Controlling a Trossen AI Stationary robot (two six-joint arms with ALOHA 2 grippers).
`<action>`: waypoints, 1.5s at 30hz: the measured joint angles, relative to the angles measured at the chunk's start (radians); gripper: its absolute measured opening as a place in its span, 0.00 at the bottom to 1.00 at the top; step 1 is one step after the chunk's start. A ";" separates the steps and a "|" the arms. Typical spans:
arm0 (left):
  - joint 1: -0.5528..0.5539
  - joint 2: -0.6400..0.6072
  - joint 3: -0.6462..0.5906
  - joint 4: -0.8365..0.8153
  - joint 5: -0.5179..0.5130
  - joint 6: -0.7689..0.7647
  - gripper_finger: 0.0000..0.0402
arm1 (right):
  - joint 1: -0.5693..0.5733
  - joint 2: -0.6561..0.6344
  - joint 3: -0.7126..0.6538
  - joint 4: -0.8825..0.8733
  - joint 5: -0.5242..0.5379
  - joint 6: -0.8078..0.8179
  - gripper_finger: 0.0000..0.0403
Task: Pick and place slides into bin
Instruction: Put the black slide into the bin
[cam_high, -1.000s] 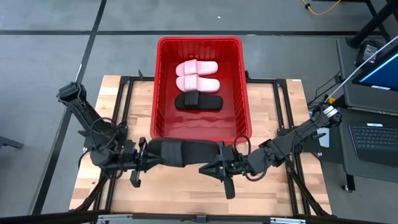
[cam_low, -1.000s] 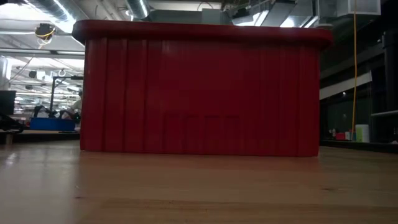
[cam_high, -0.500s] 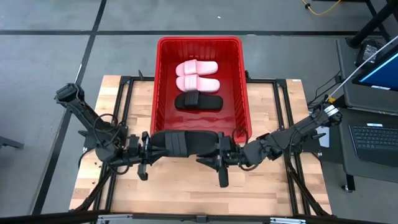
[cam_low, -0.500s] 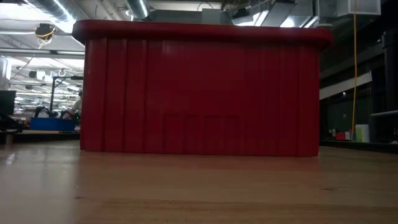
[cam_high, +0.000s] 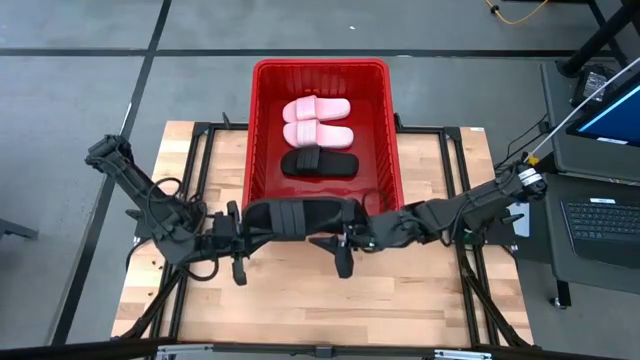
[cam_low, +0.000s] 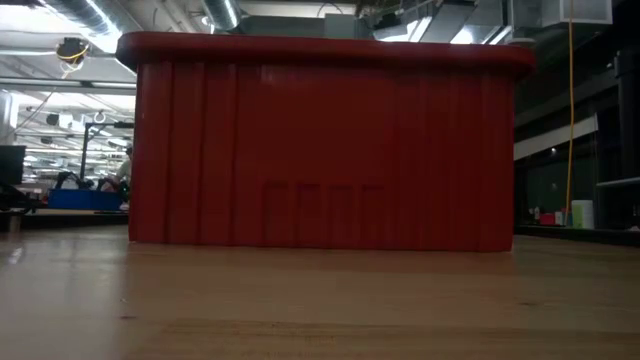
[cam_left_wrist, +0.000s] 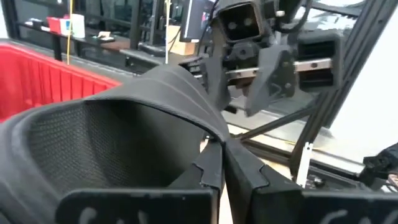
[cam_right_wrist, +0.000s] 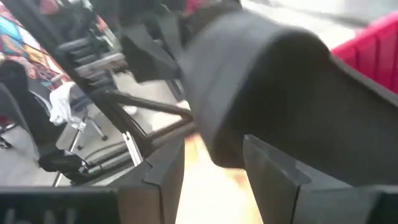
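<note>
Bin stands at the counter's far middle, holding two pink slides and one black slide. Fourth black slide hangs over the bin's near rim. Left end effector, at the near wall's left end, is clamped on the sandal's edge. Right end effector, at its other end, stands parted around that end, no longer gripping.

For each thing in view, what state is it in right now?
Bin: upright on the table, holding three slides.
Pink slides: lying side by side in the bin.
Black slide in bin: lying flat.
Second black slide: held up over the bin's near wall.
Left pincer: shut on its end.
Right pincer: open around its other end.
</note>
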 joint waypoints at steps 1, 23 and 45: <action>0.001 0.000 0.009 -0.010 0.005 -0.002 0.01 | -0.005 0.000 0.011 -0.030 -0.009 0.023 0.41; 0.038 0.001 0.013 -0.013 0.027 0.000 0.01 | -0.083 -0.003 0.028 -0.037 -0.092 0.008 0.41; 0.038 0.002 0.013 -0.012 0.036 0.101 0.01 | -0.117 -0.003 0.030 -0.054 -0.211 0.009 0.41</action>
